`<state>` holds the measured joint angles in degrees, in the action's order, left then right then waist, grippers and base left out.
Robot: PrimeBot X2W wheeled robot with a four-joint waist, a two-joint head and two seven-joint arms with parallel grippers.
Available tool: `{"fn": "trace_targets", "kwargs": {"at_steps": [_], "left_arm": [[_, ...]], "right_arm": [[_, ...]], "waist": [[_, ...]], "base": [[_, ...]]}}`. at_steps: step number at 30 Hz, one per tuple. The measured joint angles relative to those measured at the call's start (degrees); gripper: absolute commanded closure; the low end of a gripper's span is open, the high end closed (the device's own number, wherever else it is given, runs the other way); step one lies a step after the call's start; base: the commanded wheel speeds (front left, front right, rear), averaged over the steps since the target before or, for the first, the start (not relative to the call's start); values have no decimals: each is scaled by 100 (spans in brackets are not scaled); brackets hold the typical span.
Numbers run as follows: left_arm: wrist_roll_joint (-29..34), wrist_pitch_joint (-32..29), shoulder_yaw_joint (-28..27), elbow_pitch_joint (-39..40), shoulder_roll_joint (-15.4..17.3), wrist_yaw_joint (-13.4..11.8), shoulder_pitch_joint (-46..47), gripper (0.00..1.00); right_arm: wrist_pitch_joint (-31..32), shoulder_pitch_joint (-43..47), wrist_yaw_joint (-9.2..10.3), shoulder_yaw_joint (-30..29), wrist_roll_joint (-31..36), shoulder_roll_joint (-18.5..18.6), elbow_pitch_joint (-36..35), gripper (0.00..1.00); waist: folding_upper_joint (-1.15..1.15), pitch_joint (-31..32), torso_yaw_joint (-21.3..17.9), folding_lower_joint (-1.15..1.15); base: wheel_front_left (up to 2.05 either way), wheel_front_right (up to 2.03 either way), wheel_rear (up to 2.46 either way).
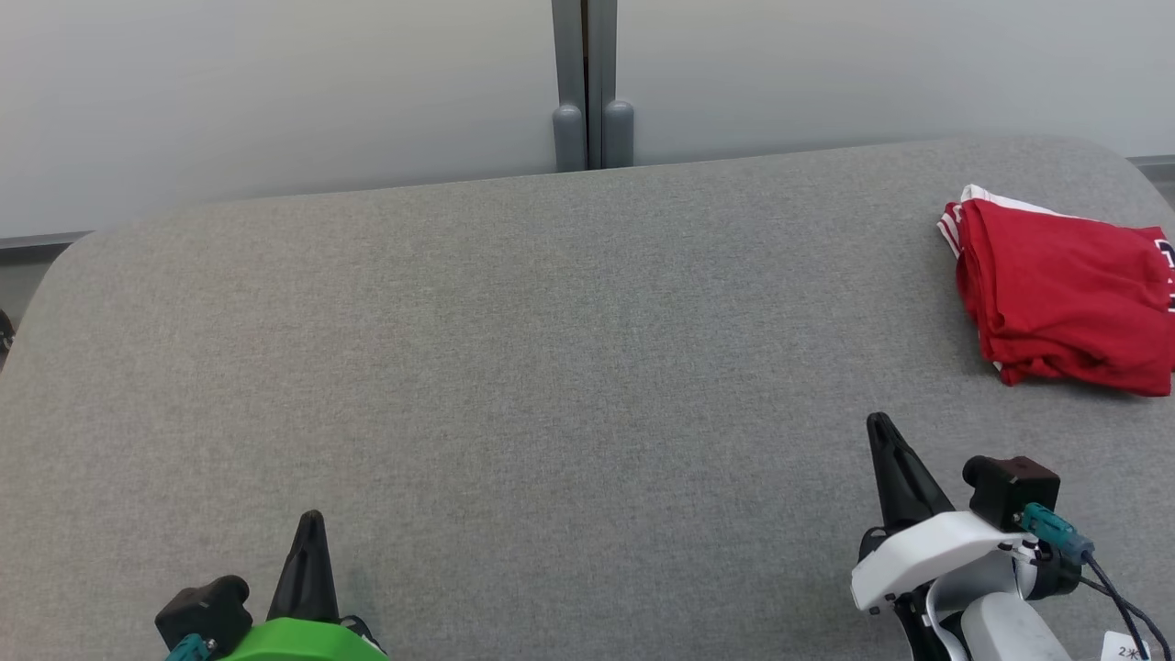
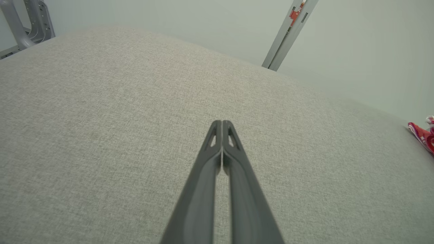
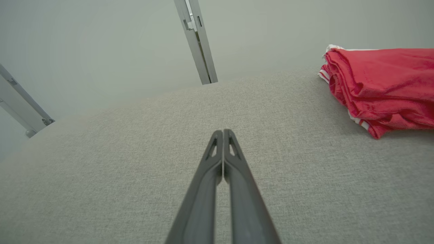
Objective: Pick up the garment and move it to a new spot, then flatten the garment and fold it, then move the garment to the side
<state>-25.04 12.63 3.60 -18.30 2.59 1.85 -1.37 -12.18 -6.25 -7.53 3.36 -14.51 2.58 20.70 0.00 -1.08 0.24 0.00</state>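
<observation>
A red garment (image 1: 1069,294) with white trim lies folded in a neat stack at the far right of the grey fabric table (image 1: 551,367). The right wrist view shows the garment (image 3: 383,84) ahead and to the right, and a sliver of the garment (image 2: 423,135) sits at the right edge of the left wrist view. My right gripper (image 1: 881,424) is shut and empty, hovering over the table well short of the garment. My left gripper (image 1: 312,519) is shut and empty at the lower left, its fingertips pressed together in its wrist view (image 2: 222,122).
A pale wall with a grey vertical post (image 1: 587,83) runs behind the table's far edge. The table's corners are rounded. Bare grey fabric stretches across the middle and left.
</observation>
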Motion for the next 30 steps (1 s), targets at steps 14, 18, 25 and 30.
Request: {"fn": "trace_targets", "kwargs": {"at_steps": [14,18,25,30], "left_arm": [[-1247,-352,-182,88,0,99,76,100],[-1575,-450,-226,108,0,119,90,100],[-2124,-600,-318,133,0,169,172,100],[-2471,-701,-364,152,0,178,204,100]], "right_arm": [[339,1,0,-179,-1456,1,-126,100],[431,1,0,-225,-1828,1,-157,100],[567,2,0,-301,-2450,1,-208,100],[675,2,0,-356,-2850,1,-243,100]], "waist": [[0,11,-3,0],[0,14,-4,0],[0,19,-5,0],[0,23,-7,0]], "base": [[0,0,0],[0,0,0],[0,0,0],[0,0,0]]}}
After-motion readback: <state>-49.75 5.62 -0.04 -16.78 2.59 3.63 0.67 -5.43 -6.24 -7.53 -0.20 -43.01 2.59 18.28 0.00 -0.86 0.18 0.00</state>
